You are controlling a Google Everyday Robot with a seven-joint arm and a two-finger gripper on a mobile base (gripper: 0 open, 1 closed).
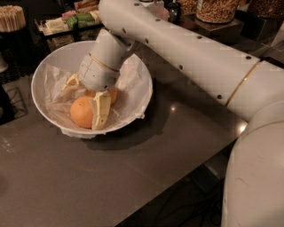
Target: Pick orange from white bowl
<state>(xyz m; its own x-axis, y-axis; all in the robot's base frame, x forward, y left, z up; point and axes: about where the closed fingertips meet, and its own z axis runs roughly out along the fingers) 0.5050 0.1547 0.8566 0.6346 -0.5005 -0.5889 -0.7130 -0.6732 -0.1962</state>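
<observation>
The white bowl (137, 80), lined with crumpled white paper, stands at the back left of the grey table. An orange (81, 112) lies at the bowl's front. A second, deeper-coloured orange (112, 95) shows partly behind it, under the wrist. No dark dot shows on either. My gripper (86, 97) reaches down into the bowl and is open. One cream finger (100, 111) stands against the right side of the front orange, between the two fruits. The other finger (71, 81) is up at the left, apart from the fruit.
My white arm (191, 57) crosses from the right over the bowl's far rim. A holder of wooden sticks (11, 17), a tray of packets (66, 22) and jars (217, 9) line the back. The table's front edge runs diagonally at lower right.
</observation>
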